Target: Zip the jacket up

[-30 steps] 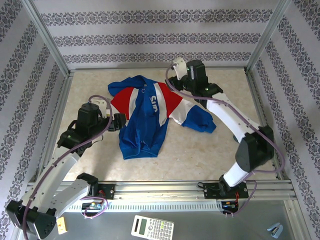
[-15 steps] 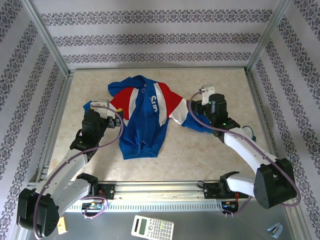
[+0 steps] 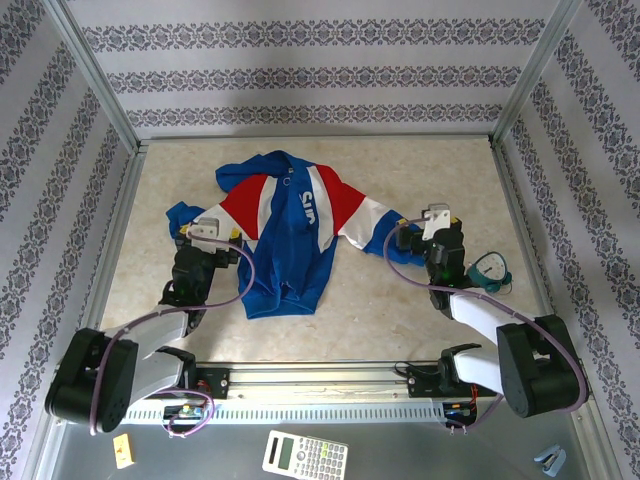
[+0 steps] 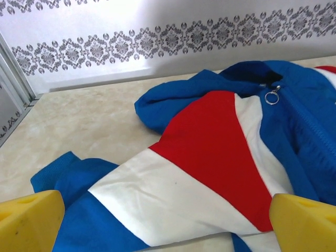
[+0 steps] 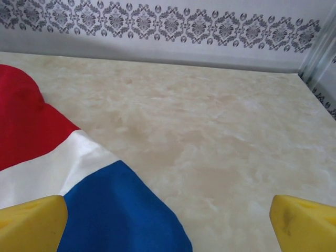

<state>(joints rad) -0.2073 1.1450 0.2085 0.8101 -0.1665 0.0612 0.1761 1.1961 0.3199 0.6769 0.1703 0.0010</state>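
**Fig. — Jacket spread on the worktop, both claws wide**

Patterned wallpaper encloses a pale marbled worktop framed by metal rails. The jacket lies flat at the middle of the worktop, collar towards the far wall, hem towards the near edge, and one sleeve stretched to each side. The left claw sits low at the jacket's left sleeve, its yellow pads spread wide apart with nothing between them but the fabric lying ahead. In the left wrist view a metal ring pull rests just below the collar. The right claw sits at the right sleeve, equally wide and gripping nothing; its pads flank the sleeve's blue end and bare worktop. A teal object lies just right of the right arm. A calculator rests near the arm bases.
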